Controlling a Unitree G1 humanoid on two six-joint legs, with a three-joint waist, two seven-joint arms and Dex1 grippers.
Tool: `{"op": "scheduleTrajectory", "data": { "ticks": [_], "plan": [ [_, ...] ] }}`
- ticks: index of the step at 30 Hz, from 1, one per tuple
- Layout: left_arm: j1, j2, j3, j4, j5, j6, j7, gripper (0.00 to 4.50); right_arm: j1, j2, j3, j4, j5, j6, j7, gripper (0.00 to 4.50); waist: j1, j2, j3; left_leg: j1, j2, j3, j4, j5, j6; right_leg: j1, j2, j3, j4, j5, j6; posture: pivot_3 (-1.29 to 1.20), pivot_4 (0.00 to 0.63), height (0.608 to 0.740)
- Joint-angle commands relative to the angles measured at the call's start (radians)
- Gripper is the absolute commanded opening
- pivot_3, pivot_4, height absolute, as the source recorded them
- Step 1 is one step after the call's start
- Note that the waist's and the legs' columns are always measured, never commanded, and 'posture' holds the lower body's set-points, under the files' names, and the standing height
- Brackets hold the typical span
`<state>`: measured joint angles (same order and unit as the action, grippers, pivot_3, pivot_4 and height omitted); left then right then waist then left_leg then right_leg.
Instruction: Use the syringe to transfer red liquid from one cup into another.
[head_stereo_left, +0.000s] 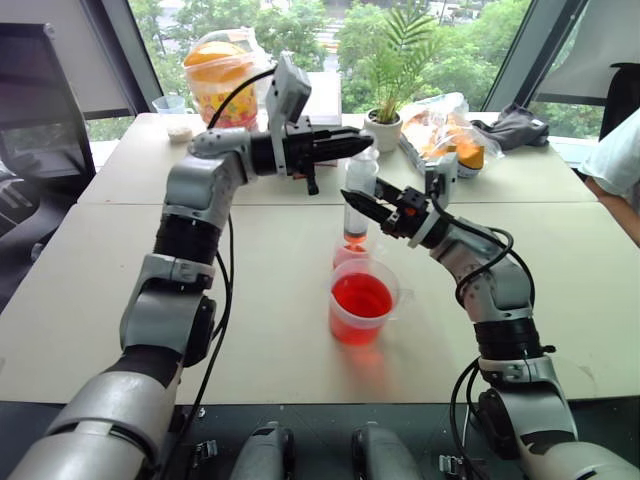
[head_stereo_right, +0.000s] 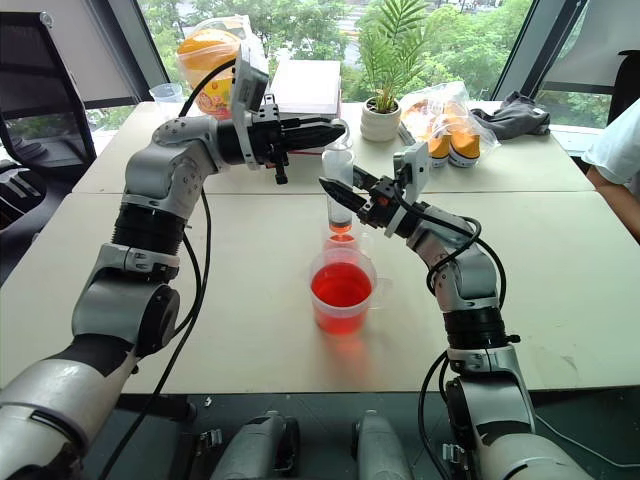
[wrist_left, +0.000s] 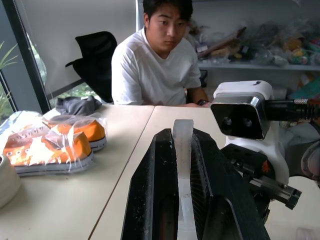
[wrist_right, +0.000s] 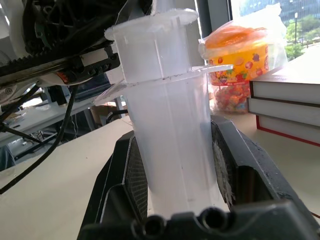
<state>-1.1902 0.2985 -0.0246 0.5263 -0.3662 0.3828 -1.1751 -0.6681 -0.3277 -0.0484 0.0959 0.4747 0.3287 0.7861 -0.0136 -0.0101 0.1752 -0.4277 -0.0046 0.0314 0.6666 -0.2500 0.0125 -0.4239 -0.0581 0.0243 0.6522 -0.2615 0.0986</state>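
The syringe (head_stereo_left: 358, 195) stands upright above the table, a little red liquid (head_stereo_left: 355, 240) low in its clear barrel. My right gripper (head_stereo_left: 354, 204) is shut on the barrel (wrist_right: 170, 130) from the right. My left gripper (head_stereo_left: 366, 147) reaches in level from the left and is shut on the white plunger (wrist_left: 182, 160) at the top. The syringe's tip hangs over the smaller clear cup (head_stereo_left: 343, 256), which has a thin red layer. Just in front stands the wider beaker-like cup (head_stereo_left: 362, 302), about half full of red liquid.
A potted plant (head_stereo_left: 385, 120), bagged orange shoes (head_stereo_left: 447, 130), a dark cloth (head_stereo_left: 515, 125) and a snack bag (head_stereo_left: 220, 70) sit along the far side. A clear cup with white powder (head_stereo_left: 176, 116) is at far left. A person (wrist_left: 160, 65) sits at the right.
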Motion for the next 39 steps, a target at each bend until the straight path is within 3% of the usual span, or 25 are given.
{"op": "scheduleTrajectory", "data": {
  "ticks": [1,18,21,27,35,39],
  "plan": [
    [0.051,-0.020,-0.076,-0.010,0.034,0.027,-0.027,0.07,-0.076,-0.009,-0.072,-0.121,0.060,-0.009,-0.038,1.43,0.000,0.000,0.000,0.000,0.000,0.000,0.000,0.000,0.000,0.000,0.000,0.000,0.000,0.000,0.000,0.00,0.150,0.740],
    [0.086,-0.001,-0.056,-0.074,0.017,0.085,-0.009,0.07,-0.046,-0.032,-0.067,-0.175,0.062,0.071,-0.031,1.43,0.000,0.000,0.000,0.000,0.000,0.000,0.000,0.000,0.000,0.000,0.000,0.000,0.000,0.000,0.000,0.00,0.150,0.740],
    [0.073,0.021,-0.033,-0.102,-0.007,0.125,-0.011,1.17,-0.031,-0.028,-0.051,-0.175,0.061,0.079,-0.024,1.43,0.000,0.000,0.000,0.000,0.000,0.000,0.000,0.000,0.000,0.000,0.000,0.000,0.000,0.000,0.000,0.00,0.150,0.740],
    [0.065,0.091,0.021,-0.174,-0.051,0.185,-0.009,4.39,-0.008,-0.024,-0.016,-0.182,0.052,0.091,-0.012,1.43,-0.002,0.000,0.000,0.000,0.000,0.000,0.000,0.000,0.000,0.000,0.000,0.000,0.000,0.000,0.000,0.00,0.150,0.740],
    [0.164,0.204,0.032,-0.329,-0.106,0.259,-0.043,4.46,-0.032,-0.022,-0.027,-0.167,0.046,0.096,-0.035,1.43,-0.002,0.000,0.000,0.000,0.000,0.000,0.000,0.000,0.000,0.000,0.000,0.000,0.000,0.000,0.000,0.00,0.150,0.740],
    [0.225,0.232,0.041,-0.396,-0.135,0.303,-0.019,4.46,-0.117,-0.022,-0.110,-0.169,0.108,0.180,-0.148,1.43,0.001,0.000,0.000,0.000,0.000,0.000,0.000,0.000,0.000,0.000,-0.001,0.000,0.000,0.000,0.000,0.00,0.150,0.740]
  ]
}}
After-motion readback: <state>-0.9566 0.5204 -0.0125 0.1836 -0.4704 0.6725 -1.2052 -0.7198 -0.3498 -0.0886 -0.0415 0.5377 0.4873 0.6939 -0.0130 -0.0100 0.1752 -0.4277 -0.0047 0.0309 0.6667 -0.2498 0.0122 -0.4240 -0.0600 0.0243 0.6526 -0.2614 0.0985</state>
